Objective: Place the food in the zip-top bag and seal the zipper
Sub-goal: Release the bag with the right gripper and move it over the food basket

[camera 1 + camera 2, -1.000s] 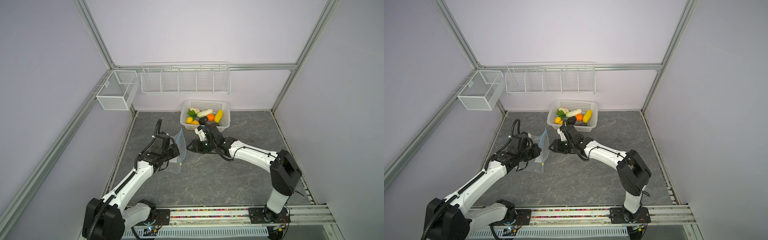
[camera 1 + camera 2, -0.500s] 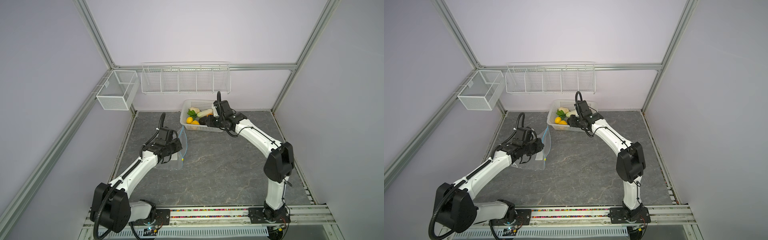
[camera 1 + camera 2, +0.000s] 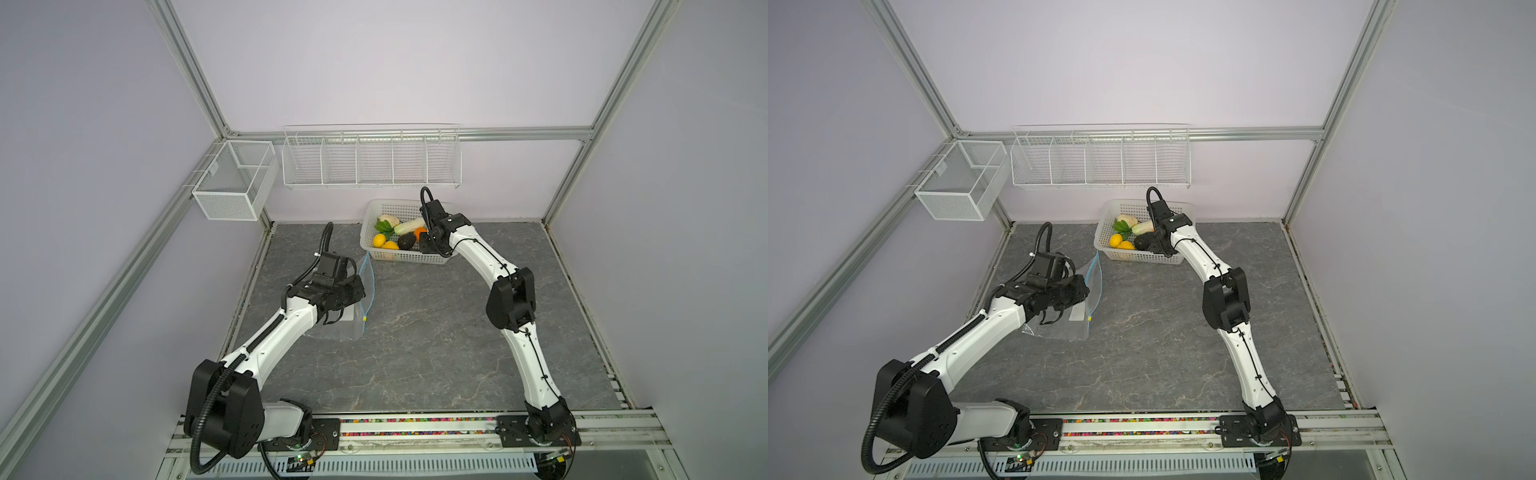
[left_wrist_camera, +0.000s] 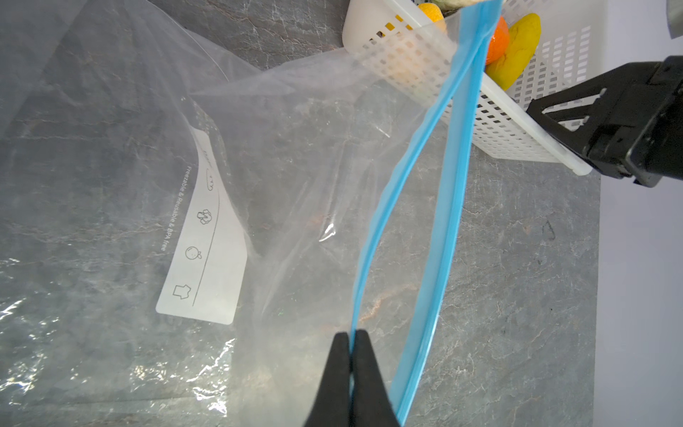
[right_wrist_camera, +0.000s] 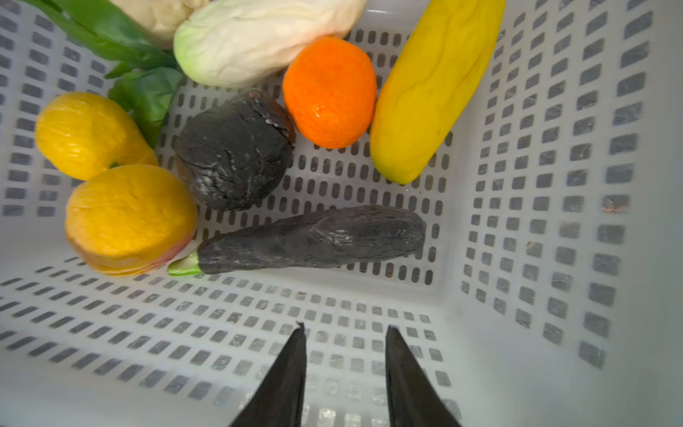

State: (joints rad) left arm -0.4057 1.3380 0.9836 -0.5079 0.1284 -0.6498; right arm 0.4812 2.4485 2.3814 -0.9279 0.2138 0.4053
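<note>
The clear zip-top bag lies on the grey table left of centre in both top views, its mouth lifted and gaping. My left gripper is shut on the near lip of the blue zipper; the yellow slider sits at the strip's near end. The food lies in the white basket: orange, avocado, a long dark vegetable, a long yellow piece, lemons, cabbage, greens. My right gripper hangs open inside the basket, holding nothing.
The basket stands at the back of the table against the wall. A white wire rack hangs on the back wall and a mesh box on the left frame. The arms' base rail runs along the front.
My right arm has swung from the bag's mouth back over the basket and dipped into it, its jaws narrowing. The left gripper has kept its hold on the bag.
</note>
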